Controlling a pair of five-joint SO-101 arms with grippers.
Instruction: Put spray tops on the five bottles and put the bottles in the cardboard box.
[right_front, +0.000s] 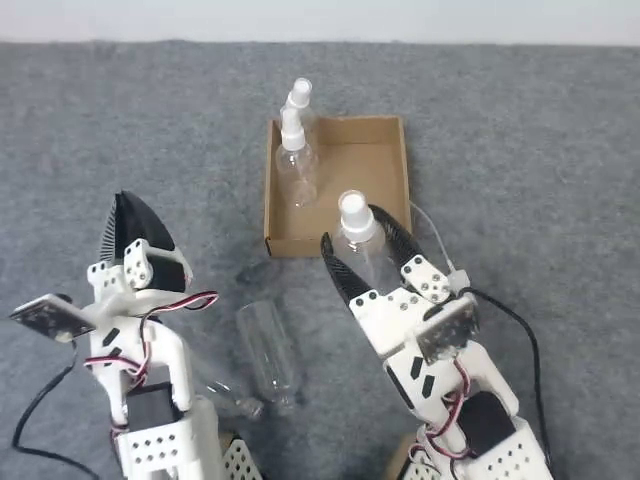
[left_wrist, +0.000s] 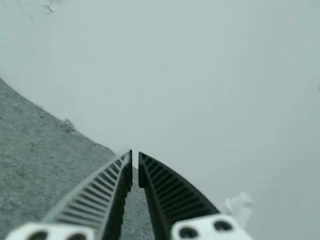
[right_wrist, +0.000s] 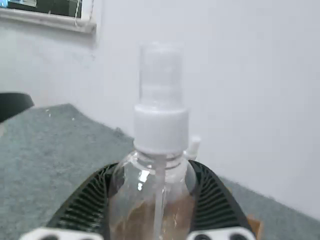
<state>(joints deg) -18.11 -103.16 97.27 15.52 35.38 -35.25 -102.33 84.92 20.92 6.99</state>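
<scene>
The right gripper (right_front: 350, 228) clasps an upright clear plastic bottle with a white spray top (right_front: 358, 245) just beside the open brown cardboard box (right_front: 404, 160), while the left gripper (left_wrist: 135, 156) hangs pinched closed above the grey counter (right_front: 520, 150).

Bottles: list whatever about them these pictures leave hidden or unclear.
High view: the left arm hides part of one lying bottle.
High view: the rear bottle in the box stands mostly behind the front bottle.
Right wrist view: the held bottle loses its lower body to the frame edge.
</scene>
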